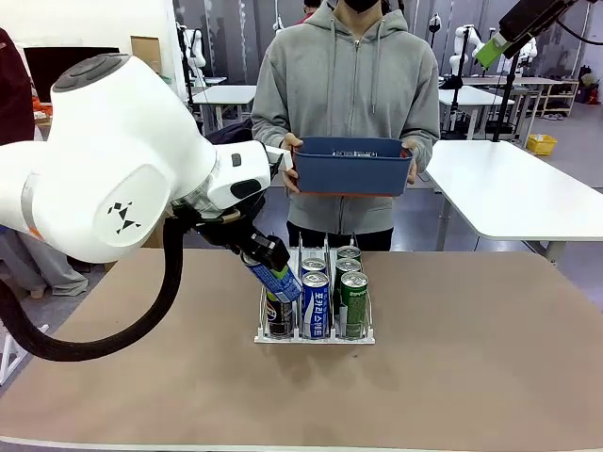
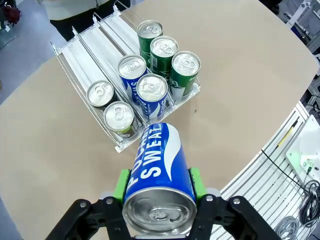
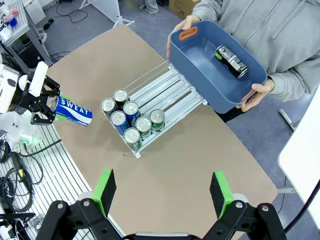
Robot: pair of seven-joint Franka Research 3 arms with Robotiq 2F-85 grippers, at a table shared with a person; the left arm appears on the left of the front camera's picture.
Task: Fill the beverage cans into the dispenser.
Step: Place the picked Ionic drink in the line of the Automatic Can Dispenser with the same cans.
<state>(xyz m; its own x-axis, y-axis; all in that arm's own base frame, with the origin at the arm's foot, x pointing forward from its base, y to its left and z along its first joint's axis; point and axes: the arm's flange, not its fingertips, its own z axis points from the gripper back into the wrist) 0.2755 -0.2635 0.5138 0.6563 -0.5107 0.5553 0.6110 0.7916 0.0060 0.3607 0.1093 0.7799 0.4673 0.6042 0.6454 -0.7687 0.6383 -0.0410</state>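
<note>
A: While the left jaws are clamped on that blue can (image 2: 160, 170), how full is the dispenser (image 2: 92, 47)?

B: Seven cans stand in it, going by the left wrist view. From the rack's 9 o'clock side there are two dark cans (image 2: 102, 94) in the first lane and two blue cans (image 2: 151, 91) in the middle. Three green cans (image 2: 185, 65) fill the lane at 3 o'clock. All are upright and bunched at the 6 o'clock end, each touching its lane-mates.

A: And the one being carried?

B: It's tilted, silver top toward the wrist. Its far end hangs at the rack's 6 o'clock edge, about where the dark and blue lanes meet. It isn't in a lane yet. I can't tell which lane it's meant for, though the middle one would match its colour.

A: Room left?

B: Plenty. Every lane's 12 o'clock stretch is bare.

A: What else is waiting?

B: In the right wrist view, one black can (image 3: 231, 61) lies in the blue bin (image 3: 210, 87). The person (image 3: 270, 30) holds that bin at the rack's 12 o'clock. The right jaws stand wide apart and empty, high over the bench (image 3: 190, 165).

A: So where are we?

B: Past the middle, I'd judge. Seven are placed, an eighth is about to go in, and at least one more has to come from the bin.
</note>
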